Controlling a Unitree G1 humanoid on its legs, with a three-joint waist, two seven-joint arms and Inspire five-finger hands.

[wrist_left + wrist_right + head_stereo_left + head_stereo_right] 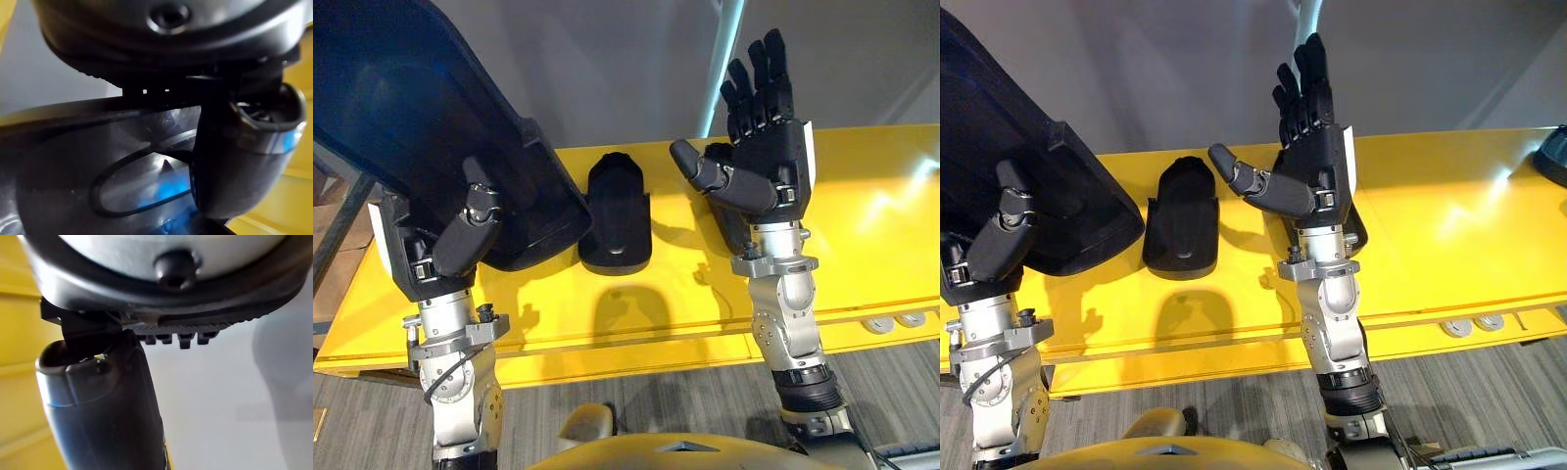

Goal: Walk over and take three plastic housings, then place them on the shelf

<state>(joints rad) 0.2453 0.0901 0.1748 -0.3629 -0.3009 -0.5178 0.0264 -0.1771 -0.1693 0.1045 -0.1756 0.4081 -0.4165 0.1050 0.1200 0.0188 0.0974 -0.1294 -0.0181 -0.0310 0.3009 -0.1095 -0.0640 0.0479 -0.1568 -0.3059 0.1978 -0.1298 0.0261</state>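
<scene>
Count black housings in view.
3 housings: one gripped in the left hand, one lying on the table, one half hidden behind the right hand. Dark shape at far right may be another.

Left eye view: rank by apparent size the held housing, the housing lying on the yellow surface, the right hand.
1. The held housing, closest to the camera.
2. The right hand, raised nearer.
3. The lying housing; real sizes of these two unsure.
</scene>
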